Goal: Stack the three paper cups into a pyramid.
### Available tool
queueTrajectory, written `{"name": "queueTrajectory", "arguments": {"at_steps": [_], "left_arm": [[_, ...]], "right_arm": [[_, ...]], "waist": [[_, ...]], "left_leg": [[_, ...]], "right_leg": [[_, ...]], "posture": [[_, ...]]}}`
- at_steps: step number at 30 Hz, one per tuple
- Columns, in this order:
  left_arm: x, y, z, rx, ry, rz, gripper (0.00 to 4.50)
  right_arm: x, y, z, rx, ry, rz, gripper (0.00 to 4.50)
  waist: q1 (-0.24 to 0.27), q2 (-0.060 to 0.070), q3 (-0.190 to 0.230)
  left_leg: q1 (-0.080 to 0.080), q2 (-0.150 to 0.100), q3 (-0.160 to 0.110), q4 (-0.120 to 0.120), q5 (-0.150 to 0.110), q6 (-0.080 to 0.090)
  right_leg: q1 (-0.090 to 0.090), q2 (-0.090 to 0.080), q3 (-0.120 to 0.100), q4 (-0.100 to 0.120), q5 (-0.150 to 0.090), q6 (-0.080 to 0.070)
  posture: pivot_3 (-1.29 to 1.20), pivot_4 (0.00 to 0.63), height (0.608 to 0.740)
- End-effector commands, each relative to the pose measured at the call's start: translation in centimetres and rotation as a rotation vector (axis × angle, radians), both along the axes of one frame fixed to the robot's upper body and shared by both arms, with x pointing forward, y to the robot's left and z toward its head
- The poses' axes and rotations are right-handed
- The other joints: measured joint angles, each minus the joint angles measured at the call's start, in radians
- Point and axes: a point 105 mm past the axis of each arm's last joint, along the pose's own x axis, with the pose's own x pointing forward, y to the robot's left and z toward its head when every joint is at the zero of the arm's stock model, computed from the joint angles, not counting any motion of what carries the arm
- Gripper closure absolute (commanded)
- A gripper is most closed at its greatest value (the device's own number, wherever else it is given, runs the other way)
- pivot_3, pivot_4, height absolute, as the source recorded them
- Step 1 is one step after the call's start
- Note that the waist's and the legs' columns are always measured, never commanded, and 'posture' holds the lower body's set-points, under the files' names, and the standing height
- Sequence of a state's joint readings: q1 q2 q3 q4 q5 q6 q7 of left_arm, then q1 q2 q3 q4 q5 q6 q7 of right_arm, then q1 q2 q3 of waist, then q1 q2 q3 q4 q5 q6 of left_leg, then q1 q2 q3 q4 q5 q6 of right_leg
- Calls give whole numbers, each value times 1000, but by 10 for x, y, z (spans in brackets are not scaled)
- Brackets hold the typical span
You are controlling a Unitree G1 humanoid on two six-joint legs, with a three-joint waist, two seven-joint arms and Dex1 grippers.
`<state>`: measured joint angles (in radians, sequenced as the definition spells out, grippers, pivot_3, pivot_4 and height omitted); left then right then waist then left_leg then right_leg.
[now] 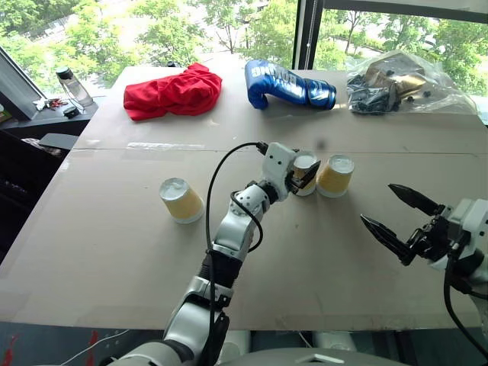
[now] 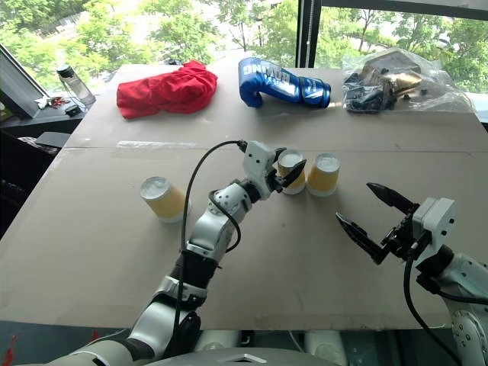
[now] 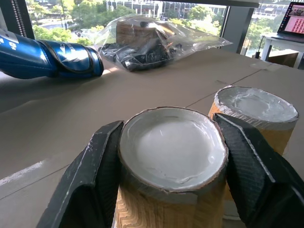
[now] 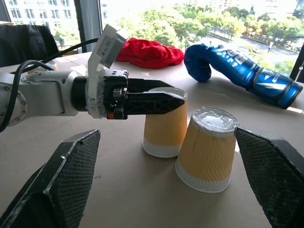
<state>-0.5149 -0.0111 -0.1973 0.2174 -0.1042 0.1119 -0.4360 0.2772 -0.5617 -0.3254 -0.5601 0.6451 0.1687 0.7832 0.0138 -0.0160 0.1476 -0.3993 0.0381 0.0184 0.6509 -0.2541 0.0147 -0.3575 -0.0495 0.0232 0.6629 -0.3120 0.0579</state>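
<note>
On the brown surface (image 1: 114,244), two upside-down paper cups stand side by side near the middle: the left end effector (image 1: 302,178) has its fingers on either side of the nearer-left cup (image 3: 172,161), apparently touching it, with the second cup (image 1: 335,175) just beside. The third cup (image 1: 181,200) stands well apart to the left. The right end effector (image 1: 396,221) hovers spread wide, holding nothing.

Red cloth (image 1: 172,91), blue boxing glove (image 1: 288,85), clear plastic bag (image 1: 402,84) along table (image 1: 114,244) far edge; bottle (image 1: 74,86) on sill.
</note>
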Motion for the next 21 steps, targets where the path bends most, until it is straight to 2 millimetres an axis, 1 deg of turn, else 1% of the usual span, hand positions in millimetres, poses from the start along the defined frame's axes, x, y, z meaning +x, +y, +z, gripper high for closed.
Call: {"name": "queueTrajectory", "arguments": {"at_steps": [1,5,8,11,13,16,17,20,21], "left_arm": [[-5,-5,17,-40,-53,-23,137],[-7,-3,20,-29,-75,-31,137],[-10,0,28,-22,-102,-43,137],[-12,7,43,-36,-151,-32,137],[-16,15,60,-58,-202,-29,137],[-29,32,89,-101,-287,-39,137],[-33,42,98,-99,-313,-16,137],[-37,71,110,-98,-327,92,137],[-40,86,111,-75,-331,156,137]], "right_arm": [[-3,4,9,2,-48,19,0],[-3,5,8,4,-46,25,0],[-2,5,8,6,-42,30,0],[-2,5,7,8,-39,34,0],[-2,6,6,12,-37,42,0],[-1,8,7,17,-39,67,0],[-1,8,7,18,-42,82,0],[1,11,10,30,-49,122,0],[2,14,12,40,-51,146,0]], "waist": [[0,0,0],[0,0,0],[0,0,0],[0,0,0],[0,0,0],[-2,0,0],[-2,0,0],[-3,1,0],[-4,1,-1]], "left_leg": [[0,0,0,0,0,0],[0,0,0,0,0,0],[0,0,0,0,0,0],[0,0,0,0,0,0],[0,0,0,0,0,0],[0,1,0,0,0,0],[0,1,0,0,1,-1],[1,1,0,0,2,-3],[1,1,0,0,2,-3]], "right_leg": [[0,0,0,0,0,0],[0,0,0,0,0,0],[0,0,0,0,0,0],[0,0,0,0,0,0],[0,0,0,0,0,0],[0,0,0,0,0,0],[0,0,0,0,0,0],[0,0,1,1,0,0],[0,0,1,1,0,0]], "posture": [[0,150,740],[0,150,740],[0,150,740],[0,150,740],[0,150,740],[0,150,740],[0,150,740],[0,150,740],[0,150,740]]}}
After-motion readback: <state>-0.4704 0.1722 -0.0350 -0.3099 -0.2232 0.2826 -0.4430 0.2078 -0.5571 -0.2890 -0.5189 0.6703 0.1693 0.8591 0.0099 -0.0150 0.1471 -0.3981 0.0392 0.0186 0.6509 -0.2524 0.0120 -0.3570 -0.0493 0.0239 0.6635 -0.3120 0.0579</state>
